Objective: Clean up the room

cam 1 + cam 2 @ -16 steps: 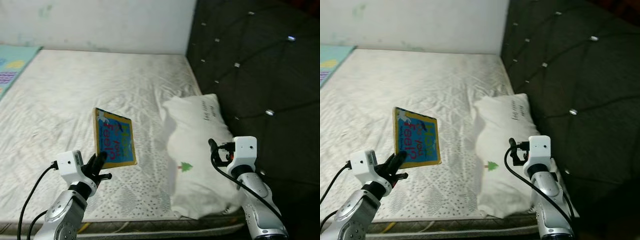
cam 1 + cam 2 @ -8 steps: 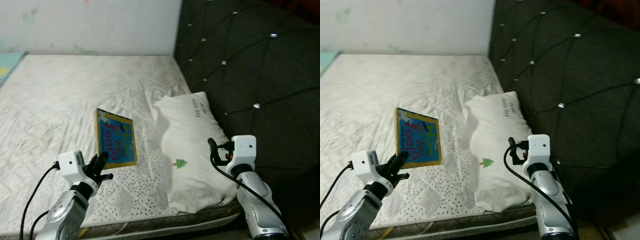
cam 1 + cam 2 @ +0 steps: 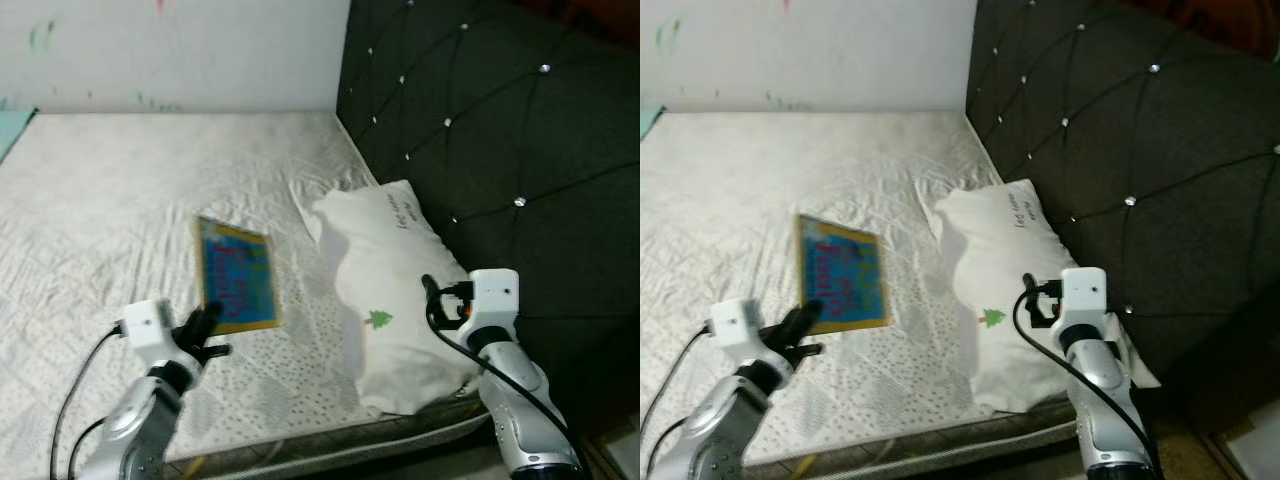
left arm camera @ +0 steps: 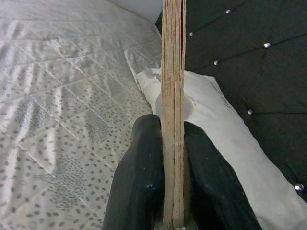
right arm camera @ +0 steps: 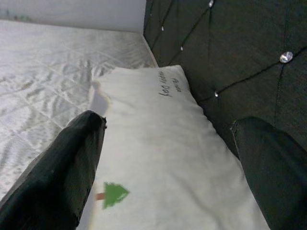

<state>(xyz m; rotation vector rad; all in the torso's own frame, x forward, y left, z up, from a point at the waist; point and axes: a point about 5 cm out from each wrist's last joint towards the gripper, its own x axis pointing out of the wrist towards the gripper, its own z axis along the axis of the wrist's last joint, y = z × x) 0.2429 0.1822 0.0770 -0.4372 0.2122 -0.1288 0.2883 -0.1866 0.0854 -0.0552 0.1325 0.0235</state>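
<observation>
The left gripper stays clamped on the lower edge of the picture book, held upright above the mattress. The right gripper hangs spread wide over the white pillow. Since a second ago the view has swung toward the headboard, but the book has stayed in nearly the same place.

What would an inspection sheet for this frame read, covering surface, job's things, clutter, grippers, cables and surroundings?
Surface: white quilted mattress, bare of bedding apart from the pillow.
Job's things: blue picture book with a yellow border, held upright above the mattress; its cover is blurred.
Clutter: white pillow with a small green tree print, lying against the headboard.
Grippers: left gripper shut on the book's lower edge; right gripper open, over the pillow and holding nothing.
Cables: black cables run along both forearms; nothing seen snagged.
Surroundings: dark tufted headboard on the robot's right, pale wall beyond the mattress.
</observation>
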